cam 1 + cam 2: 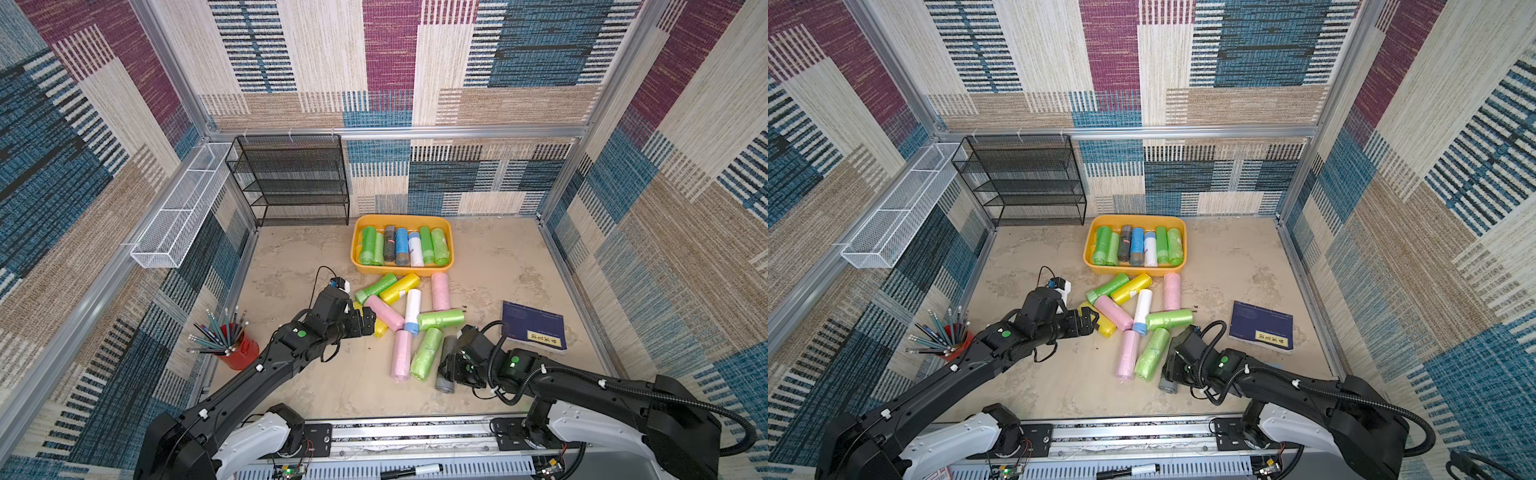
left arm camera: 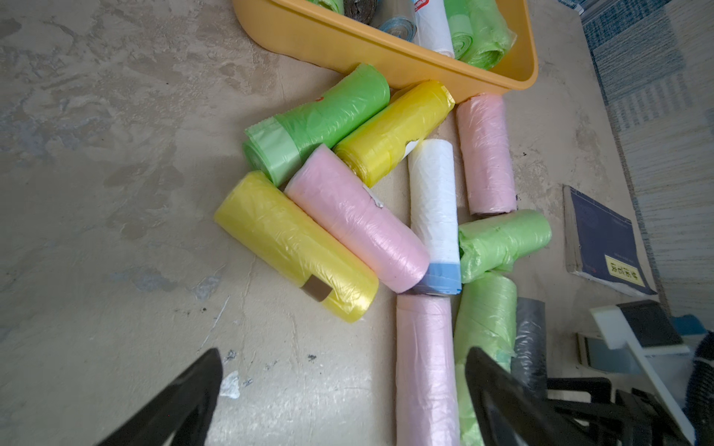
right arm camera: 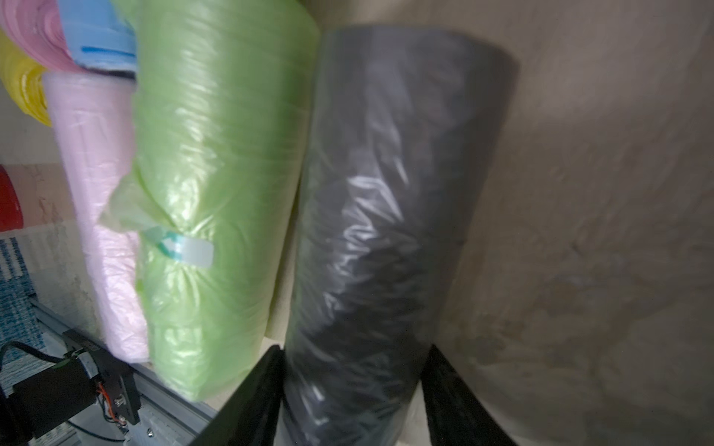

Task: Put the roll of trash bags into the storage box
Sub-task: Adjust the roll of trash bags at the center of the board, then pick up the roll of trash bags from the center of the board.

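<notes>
The orange-yellow storage box [image 1: 401, 218] [image 2: 386, 58] sits at the back middle of the table with several rolls lying side by side in it. In front of it lies a loose pile of green, yellow, pink and white rolls [image 1: 411, 307]. At the pile's near right edge a grey roll of trash bags [image 1: 446, 384] [image 3: 386, 193] lies on the table beside a green roll [image 3: 216, 193]. My right gripper [image 1: 448, 365] [image 3: 355, 349] is opening around it, one finger on each side. My left gripper [image 1: 371, 323] [image 2: 344, 353] hangs open over the pile's left edge, near a yellow roll [image 2: 293, 247].
A blue book [image 1: 534, 328] lies right of the pile. A red cup of pencils [image 1: 239, 347] stands at the near left. A black mesh rack [image 1: 291, 178] and a white wire basket [image 1: 178, 208] line the back left. A marker [image 1: 411, 471] rests on the front rail.
</notes>
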Robot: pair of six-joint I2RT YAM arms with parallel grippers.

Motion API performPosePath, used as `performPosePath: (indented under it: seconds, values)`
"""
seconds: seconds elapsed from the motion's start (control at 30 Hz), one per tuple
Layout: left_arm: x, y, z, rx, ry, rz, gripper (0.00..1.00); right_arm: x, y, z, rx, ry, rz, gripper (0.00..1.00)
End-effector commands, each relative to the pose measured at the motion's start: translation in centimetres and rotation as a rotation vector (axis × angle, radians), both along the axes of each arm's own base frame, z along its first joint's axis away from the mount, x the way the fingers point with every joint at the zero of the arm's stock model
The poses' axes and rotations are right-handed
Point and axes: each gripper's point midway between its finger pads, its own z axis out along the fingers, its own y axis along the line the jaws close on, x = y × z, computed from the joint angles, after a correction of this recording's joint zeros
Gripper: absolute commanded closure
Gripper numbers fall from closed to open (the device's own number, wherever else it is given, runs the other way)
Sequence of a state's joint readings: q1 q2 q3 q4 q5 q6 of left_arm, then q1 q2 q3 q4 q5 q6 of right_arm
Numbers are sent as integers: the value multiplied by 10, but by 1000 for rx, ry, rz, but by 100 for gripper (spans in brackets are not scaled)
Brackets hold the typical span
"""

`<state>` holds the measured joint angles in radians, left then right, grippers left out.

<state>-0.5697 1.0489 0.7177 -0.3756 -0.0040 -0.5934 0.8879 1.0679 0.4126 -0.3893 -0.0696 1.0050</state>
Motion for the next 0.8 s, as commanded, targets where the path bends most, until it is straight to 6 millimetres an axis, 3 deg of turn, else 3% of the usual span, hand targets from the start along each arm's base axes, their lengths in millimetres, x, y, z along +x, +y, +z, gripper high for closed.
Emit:
performPosePath:
  seconds: [0.0, 0.27, 0.6, 0.77]
  values:
    - [-2, 4, -5, 37, 3, -14, 2, 0, -8, -4, -50, -3, 1, 40]
    - [-3, 7, -6, 50, 1, -11, 2, 2, -10, -2, -69, -21, 8, 36]
    - [-3, 7, -6, 49, -1, -13, 2, -4, -13, 1, -110, -15, 12, 42]
    - [-4, 7, -3, 41, -11, -14, 1, -11, -13, -8, -128, 12, 15, 43]
